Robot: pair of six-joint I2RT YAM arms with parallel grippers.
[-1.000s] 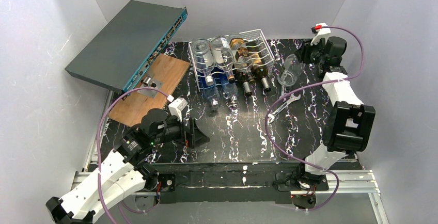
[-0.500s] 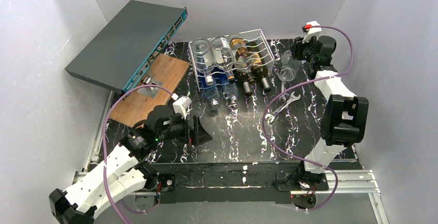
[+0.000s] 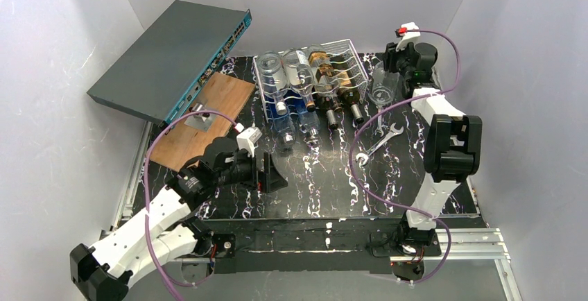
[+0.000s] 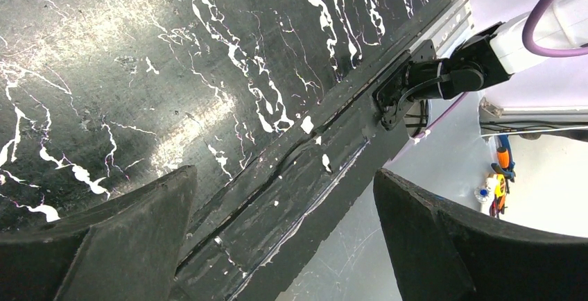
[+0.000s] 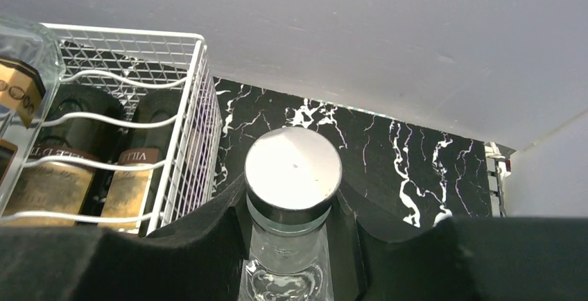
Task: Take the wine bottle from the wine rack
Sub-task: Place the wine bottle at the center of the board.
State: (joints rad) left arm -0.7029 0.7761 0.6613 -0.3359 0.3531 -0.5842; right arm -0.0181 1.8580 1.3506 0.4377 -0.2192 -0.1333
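Observation:
The white wire wine rack (image 3: 353, 57) stands at the back of the table, with several bottles (image 3: 305, 82) lying in its cradles. In the right wrist view its wire side (image 5: 187, 127) is just left of my fingers. A clear glass wine bottle (image 3: 382, 89) with a silver cap (image 5: 293, 169) is off the rack, just right of it. My right gripper (image 5: 291, 211) is shut on its neck below the cap. My left gripper (image 3: 270, 176) hangs open over the front of the table. Nothing sits between its fingers (image 4: 111, 238).
A grey network switch (image 3: 170, 58) leans at the back left over a wooden board (image 3: 201, 117). A wrench (image 3: 378, 141) lies on the black marbled table (image 3: 312, 183) right of centre. White walls close in the back and both sides.
The right arm has carried the clear bottle left, nearer the rack's right side, and stood it more upright. The left gripper has shifted slightly right, still open.

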